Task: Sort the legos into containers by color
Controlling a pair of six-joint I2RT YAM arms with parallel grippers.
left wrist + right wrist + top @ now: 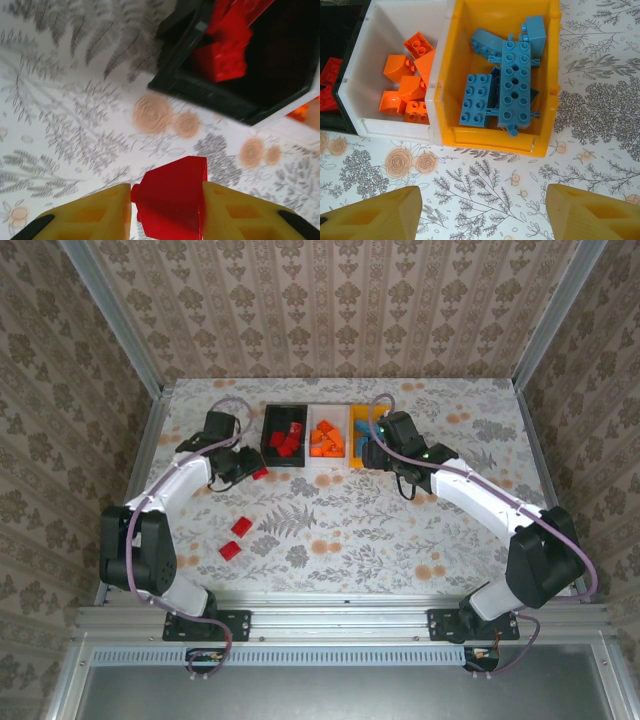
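Legos (326,440) are found mostly in three bins set side by side at the far middle of the table (420,550). The table is covered by a pale cloth printed with grey ferns and orange flowers. It is enclosed by walls (330,300) with a beige damask pattern and by a metal frame (110,315) at the corners; a metal rail (340,625) runs along the near edge, with both arm bases bolted on it.

The left arm (175,485) is bent at the elbow and reaches forward and to the right. The left gripper (166,187) is clamped on a red brick (172,205), held between the yellow fingers (90,215) over the cloth just beside the near left corner of the black bin (283,463). The height above the cloth is roughly a hand's width.

The right arm (480,495) is stretched diagonally to the far left, and its wrist partly covers the orange-yellow bin (490,140) in the top view. The right gripper (482,200) is held on the near side of that bin, over the cloth, with its fingers wide apart.

Red pieces (288,438) are piled in the black bin, orange pieces (405,80) in the white bin (395,15), and blue pieces (515,75) in the orange-yellow bin. The bins are touching or nearly so. Two loose red bricks (241,526) (230,551) are left on the cloth near the left arm's elbow, close together and well apart from the bins.
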